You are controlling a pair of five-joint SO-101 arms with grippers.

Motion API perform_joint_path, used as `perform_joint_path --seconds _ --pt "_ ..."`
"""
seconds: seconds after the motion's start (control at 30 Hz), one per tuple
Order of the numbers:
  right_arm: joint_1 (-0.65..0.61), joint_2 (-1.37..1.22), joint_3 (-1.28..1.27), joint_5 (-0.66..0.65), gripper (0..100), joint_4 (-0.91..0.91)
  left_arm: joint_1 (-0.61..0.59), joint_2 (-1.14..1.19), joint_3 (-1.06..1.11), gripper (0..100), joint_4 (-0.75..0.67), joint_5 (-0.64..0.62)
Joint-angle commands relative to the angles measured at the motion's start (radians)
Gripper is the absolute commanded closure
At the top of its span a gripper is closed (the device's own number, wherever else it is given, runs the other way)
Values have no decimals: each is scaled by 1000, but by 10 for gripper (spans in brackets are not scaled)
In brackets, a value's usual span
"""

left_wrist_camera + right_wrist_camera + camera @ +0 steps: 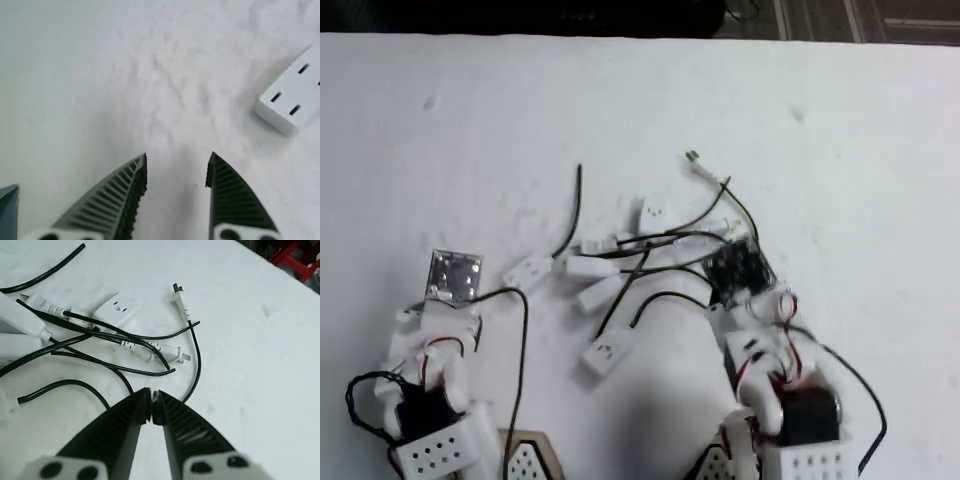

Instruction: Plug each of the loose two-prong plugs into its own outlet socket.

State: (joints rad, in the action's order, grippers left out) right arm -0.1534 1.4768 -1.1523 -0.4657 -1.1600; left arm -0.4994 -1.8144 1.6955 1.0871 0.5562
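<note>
Because the black cords (198, 357) cross each other in one pile between the sockets, lifting any one plug probably drags its neighbours and shifts the sockets out of place. Second risk: the white socket blocks look light and lie loose on the tabletop (840, 130). An insertion push likely slides the block instead of seating the prongs unless the other arm braces it. Third: the prongs are thin, so an off-axis grip probably rotates the plug and misses the slots.

The right fingers (125, 425) are closed, tips touching, holding nothing, over bare tabletop just short of the cord pile. The near plug (160, 352) lies flat ahead of the tips, with cords crossing its tail. The far plug (179, 295) lies beyond it at a free cord end, clear of the pile and well apart from the tips. A socket (117, 307) sits near that plug, slots up.

The left fingers (125, 195) are open and empty over bare tabletop. One socket block (292, 97) lies ahead and off to one side, not between them, slots facing up.
</note>
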Motion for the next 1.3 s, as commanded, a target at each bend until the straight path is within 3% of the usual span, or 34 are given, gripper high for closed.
perform_joint_path --seconds 0.0,0.2,0.5,0.6,0.83,1.07,1.27 --pt "-19 -321 192 -15 978 -4 -8 -12 -3 801 9 -2" --pt "-73 -753 451 -35 978 -8 -53 -10 -3 800 11 -8" --pt "-143 -1230 717 -295 977 -8 -54 -10 -3 801 34 -9" --pt "-116 -1349 802 -385 957 -25 -56 -10 -3 801 34 -9" --pt "24 -1558 1045 -603 783 -108 -56 -10 -3 801 34 -9" --pt "79 -1730 1174 -852 779 -102 -56 -10 -3 801 34 -9" --pt "87 -1865 1252 -884 779 -107 -56 -10 -3 801 34 -9"
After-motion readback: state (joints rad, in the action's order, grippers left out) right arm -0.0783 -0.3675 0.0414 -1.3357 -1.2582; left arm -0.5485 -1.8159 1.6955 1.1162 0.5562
